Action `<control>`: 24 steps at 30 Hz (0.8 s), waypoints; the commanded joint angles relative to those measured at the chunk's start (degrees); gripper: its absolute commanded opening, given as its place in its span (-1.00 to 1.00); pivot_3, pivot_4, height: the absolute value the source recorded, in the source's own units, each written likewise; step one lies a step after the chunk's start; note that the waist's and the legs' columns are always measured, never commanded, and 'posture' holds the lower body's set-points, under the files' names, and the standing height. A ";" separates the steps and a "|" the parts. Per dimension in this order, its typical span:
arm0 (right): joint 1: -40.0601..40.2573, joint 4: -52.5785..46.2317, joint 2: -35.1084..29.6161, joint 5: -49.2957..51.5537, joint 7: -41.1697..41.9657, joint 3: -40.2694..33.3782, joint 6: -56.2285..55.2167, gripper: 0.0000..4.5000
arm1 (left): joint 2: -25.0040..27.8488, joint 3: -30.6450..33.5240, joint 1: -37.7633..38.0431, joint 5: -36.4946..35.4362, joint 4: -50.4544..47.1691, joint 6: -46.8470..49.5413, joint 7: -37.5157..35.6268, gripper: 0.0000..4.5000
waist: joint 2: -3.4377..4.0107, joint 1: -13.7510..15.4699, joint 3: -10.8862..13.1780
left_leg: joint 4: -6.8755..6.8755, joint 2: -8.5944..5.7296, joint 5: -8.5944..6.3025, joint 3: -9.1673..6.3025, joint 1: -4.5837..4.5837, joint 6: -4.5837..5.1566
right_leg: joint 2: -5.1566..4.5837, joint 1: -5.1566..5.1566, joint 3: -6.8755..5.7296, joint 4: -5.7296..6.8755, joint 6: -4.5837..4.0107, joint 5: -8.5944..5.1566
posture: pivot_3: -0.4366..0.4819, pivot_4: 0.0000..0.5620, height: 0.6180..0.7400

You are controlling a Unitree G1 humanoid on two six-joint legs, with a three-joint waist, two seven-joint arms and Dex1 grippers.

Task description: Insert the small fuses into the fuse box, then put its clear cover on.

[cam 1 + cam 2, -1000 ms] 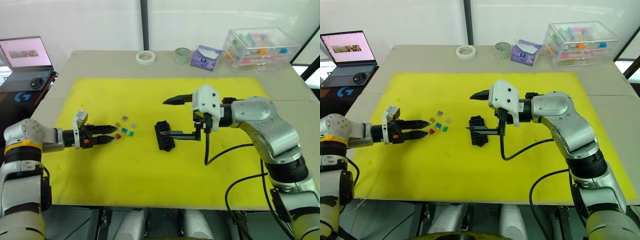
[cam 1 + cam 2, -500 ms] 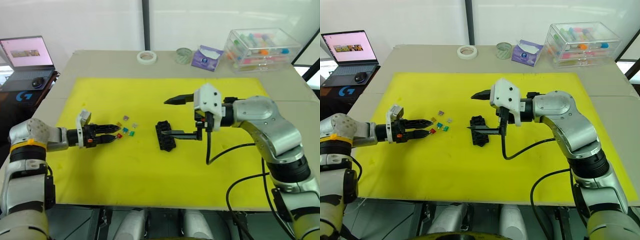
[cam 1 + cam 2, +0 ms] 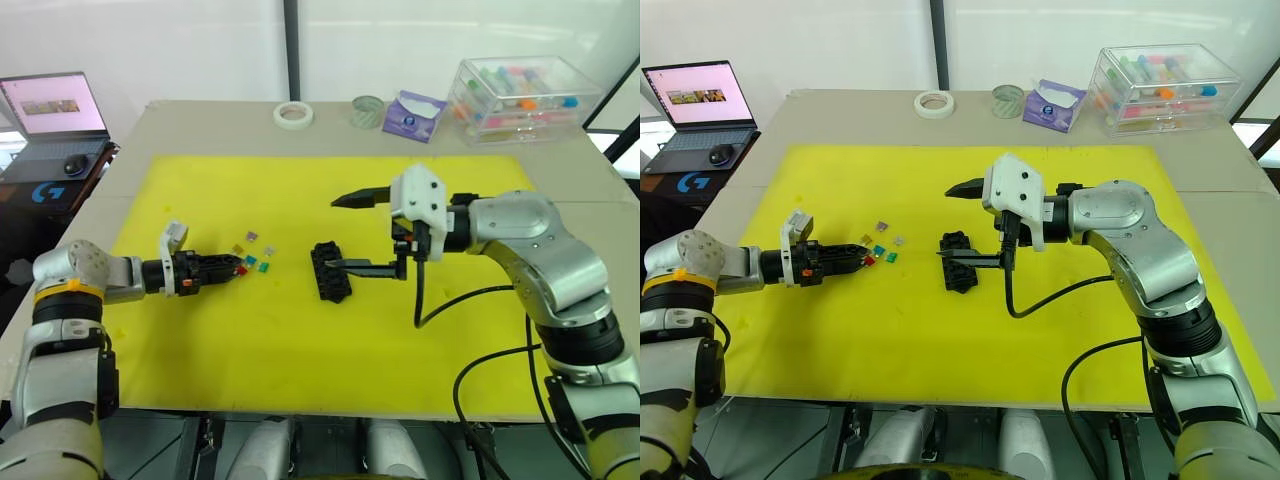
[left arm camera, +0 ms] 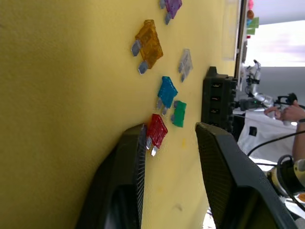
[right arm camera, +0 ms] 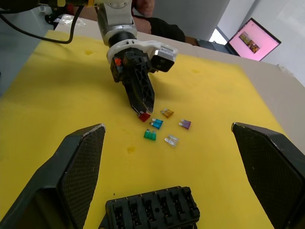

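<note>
The small fuses (image 3: 252,258) lie loose on the yellow mat, left of the black fuse box (image 3: 329,271). My left gripper (image 3: 234,267) lies low on the mat, open by a narrow gap. The red fuse (image 4: 156,130) sits at its tips against one finger (image 4: 128,181). The teal fuse (image 4: 167,91), green fuse (image 4: 179,113), yellow fuse (image 4: 148,44) and grey fuse (image 4: 185,62) lie just beyond. My right gripper (image 3: 342,232) is wide open, both fingers raised well above the table. The clear cover is out of view.
The yellow mat (image 3: 300,340) covers most of the table. Along the far edge stand a tape roll (image 3: 291,113), a green roll (image 3: 366,110), a purple packet (image 3: 410,115) and a large clear box of coloured tubes (image 3: 520,98). A laptop (image 3: 50,105) sits far left.
My left gripper has slid right to the fuses and its fingers have narrowed around the red one. The right arm and the fuse box have stayed put.
</note>
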 commanded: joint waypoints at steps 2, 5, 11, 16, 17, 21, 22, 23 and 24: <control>-1.23 -2.12 -0.48 0.70 -0.01 -1.40 -0.51 1.00 | -0.29 0.12 0.98 0.48 -0.54 -0.23 -0.63 -0.14 | 0.00 -0.01 0.00 | 0.00 0.00 0.00 0.00 0.00 0.00 | 0.00 0.00 0.00 0.00 0.00 0.00 | -0.05 -0.47 1.00; -1.28 -2.10 -0.49 0.73 0.03 -1.40 -0.48 1.00 | -0.26 0.06 1.12 0.65 -0.78 -0.17 -0.93 -0.14 | 0.00 -0.05 0.00 | -0.01 0.00 0.00 0.00 0.00 0.00 | 0.00 0.00 0.00 0.00 0.00 0.00 | -0.05 -0.47 1.00; -1.05 -2.43 -0.94 0.63 0.32 -1.26 -0.36 1.00 | -0.57 -0.06 1.80 1.22 -1.15 -0.62 -0.80 -0.53 | 0.00 -0.10 0.00 | 0.00 0.00 0.00 0.00 0.00 0.00 | 0.00 0.00 0.00 0.00 0.00 0.00 | -0.05 -0.47 1.00; -1.07 -2.66 -1.17 0.83 0.34 -1.26 -0.16 1.00 | -0.78 -1.41 2.17 2.07 -1.90 -1.76 -1.40 -0.53 | 0.00 -0.10 0.00 | -0.01 0.01 0.00 0.00 0.00 0.00 | 0.00 -0.01 0.00 0.00 0.00 0.00 | -0.05 -0.47 1.00; -1.06 -2.72 -1.21 0.81 0.37 -1.26 -0.12 1.00 | -0.87 -1.55 2.27 2.22 -1.97 -1.99 -1.42 -0.53 | 0.00 -0.09 0.00 | -0.01 0.01 0.00 0.00 0.00 0.00 | 0.00 -0.01 0.00 0.00 0.00 0.00 | -0.05 -0.47 1.00; -1.11 -2.87 -1.31 0.69 0.39 -1.22 0.01 1.00 | -1.12 -1.26 2.45 2.33 -1.99 -2.03 -1.78 -0.53 | 0.00 -0.03 0.00 | -0.01 0.01 0.00 0.00 0.00 0.00 | 0.00 0.00 0.00 0.00 0.00 0.00 | -0.05 -0.47 1.00; -1.11 -2.90 -1.30 0.68 0.38 -1.22 0.04 1.00 | -1.09 -1.33 2.57 2.32 -2.09 -2.15 -2.02 -0.53 | 0.00 -0.03 0.00 | -0.01 0.01 0.00 0.00 0.00 0.00 | 0.00 0.00 0.00 0.00 0.00 0.00 | -0.05 -0.47 1.00; -1.10 -2.92 -1.30 0.67 0.40 -1.21 0.03 1.00 | -1.11 -1.26 2.67 2.48 -2.07 -2.43 -1.88 -0.61 | 0.00 -0.02 0.00 | -0.01 0.01 0.00 0.00 0.00 0.00 | 0.00 0.00 0.01 0.00 0.00 0.00 | -0.05 -0.47 1.00; -1.10 -2.92 -1.29 0.65 0.41 -1.20 0.01 1.00 | -1.14 -1.05 2.72 2.54 -2.00 -2.53 -1.73 -0.70 | 0.00 -0.02 0.00 | -0.01 0.01 0.00 0.00 0.00 0.00 | 0.00 0.00 0.00 0.00 0.00 0.00 | -0.05 -0.47 1.00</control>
